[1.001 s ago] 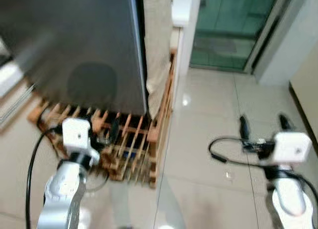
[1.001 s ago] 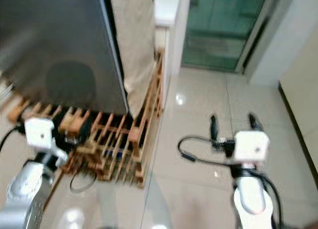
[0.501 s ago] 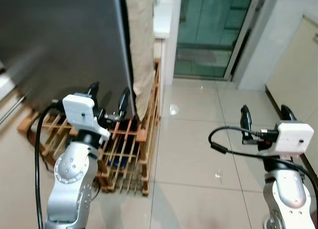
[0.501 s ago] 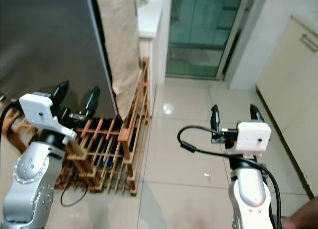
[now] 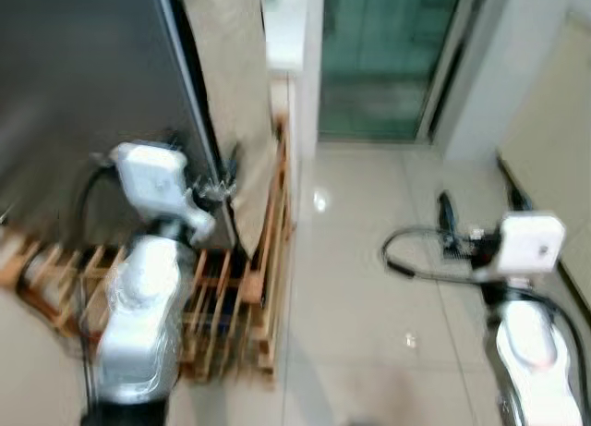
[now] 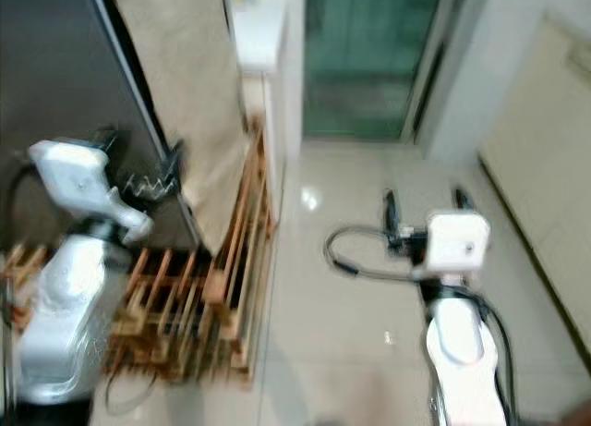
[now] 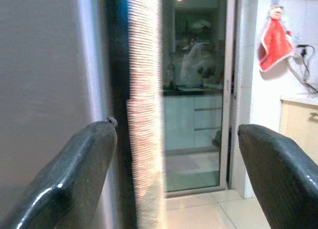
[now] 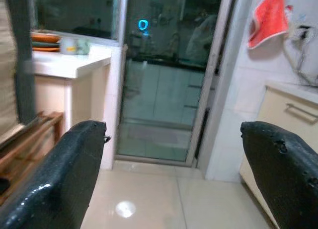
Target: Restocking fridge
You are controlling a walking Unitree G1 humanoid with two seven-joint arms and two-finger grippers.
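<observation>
The fridge (image 5: 83,75) fills the upper left as a tall dark grey panel. My left gripper (image 5: 208,163) is raised at the fridge's right edge and stands open and empty. In the left wrist view the fridge's grey edge (image 7: 94,65) lies just inside one finger, and a beige woven cloth (image 7: 144,114) hangs between the fingers (image 7: 74,179). My right gripper (image 5: 478,209) hovers over the tiled floor to the right, open and empty, facing a glass door (image 8: 159,90).
A wooden slatted rack (image 5: 231,297) stands on the floor under and beside the fridge. A beige cloth (image 5: 235,66) hangs against a white counter (image 5: 286,29). A cream cabinet (image 5: 554,121) lines the right. Glossy floor tiles (image 5: 360,260) lie open between the arms.
The camera has shifted and the picture is blurred. My left gripper has come up closer to the fridge's right edge. The right gripper holds much the same pose, still open.
</observation>
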